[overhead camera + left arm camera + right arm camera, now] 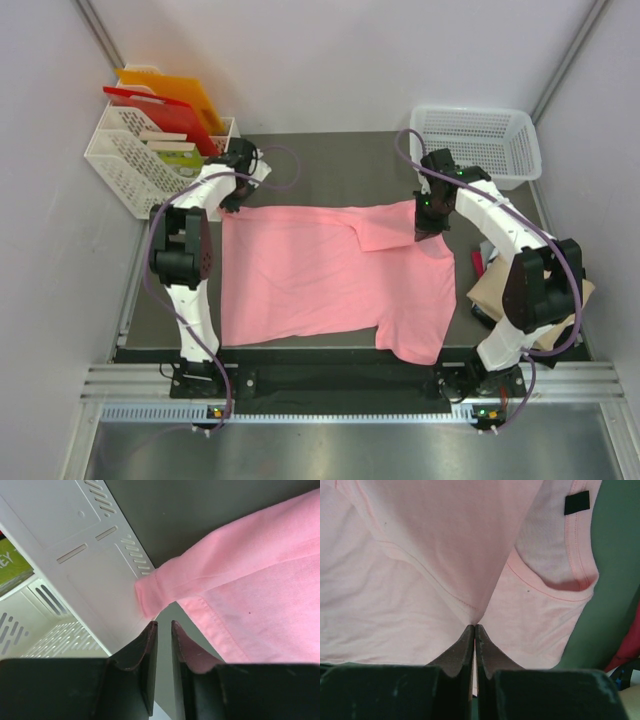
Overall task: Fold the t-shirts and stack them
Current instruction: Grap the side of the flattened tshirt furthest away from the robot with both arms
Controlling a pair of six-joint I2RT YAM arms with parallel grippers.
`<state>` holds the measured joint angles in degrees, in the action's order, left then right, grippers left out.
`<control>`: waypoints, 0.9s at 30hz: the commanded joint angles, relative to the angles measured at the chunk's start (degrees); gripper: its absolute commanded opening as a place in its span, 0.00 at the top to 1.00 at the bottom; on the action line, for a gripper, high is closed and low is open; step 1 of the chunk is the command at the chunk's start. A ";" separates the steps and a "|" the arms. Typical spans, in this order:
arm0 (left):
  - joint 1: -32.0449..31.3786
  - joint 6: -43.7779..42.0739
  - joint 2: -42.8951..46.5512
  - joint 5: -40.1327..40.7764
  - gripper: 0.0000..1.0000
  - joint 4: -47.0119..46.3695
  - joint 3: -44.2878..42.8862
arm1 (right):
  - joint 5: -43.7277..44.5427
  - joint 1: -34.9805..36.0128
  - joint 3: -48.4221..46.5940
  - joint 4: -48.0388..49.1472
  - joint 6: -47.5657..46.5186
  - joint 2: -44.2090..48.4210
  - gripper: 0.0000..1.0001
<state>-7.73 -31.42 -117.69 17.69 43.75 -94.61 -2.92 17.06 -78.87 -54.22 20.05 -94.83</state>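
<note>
- The right gripper (pixel 474 626) has its fingers pressed together on a fold of the pink t-shirt (pixel 300 285), just right of centre in the overhead view. It holds a flap (pixel 385 225) doubled toward the near side over the body.
- The left gripper (pixel 161 624) shows a thin gap with nothing in it. The hem corner lies just beyond, seemingly against the white basket (pixel 90 555) at upper left.
- The shirt lies spread on the table (pixel 330 165), and a tan t-shirt (pixel 505 290) sits at the right edge.
- The first fold looks to be in hand. The next move probably calls for laying the flap flat and letting go, while the left takes the hem corner without snagging the basket.
</note>
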 commanded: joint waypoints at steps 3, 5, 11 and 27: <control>-0.27 -0.40 -0.43 1.55 0.67 -1.29 -0.58 | -0.60 -0.45 -2.60 0.08 -0.28 2.10 1.00; -0.27 -0.57 -0.70 1.82 0.64 -1.47 -0.66 | -0.77 -0.45 -2.60 0.16 -0.19 2.01 1.00; -0.27 -1.71 -2.63 3.14 0.72 -2.44 -1.45 | -0.86 -0.45 -2.87 0.16 -0.19 1.93 1.00; -0.27 -1.80 -1.67 2.26 1.00 -1.47 -3.92 | 0.10 -0.45 -2.78 -0.19 -0.54 3.33 1.00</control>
<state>-7.92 -32.99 -123.59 20.43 43.16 -96.77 -3.29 17.06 -78.87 -54.28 20.05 -94.76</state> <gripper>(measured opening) 0.011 0.005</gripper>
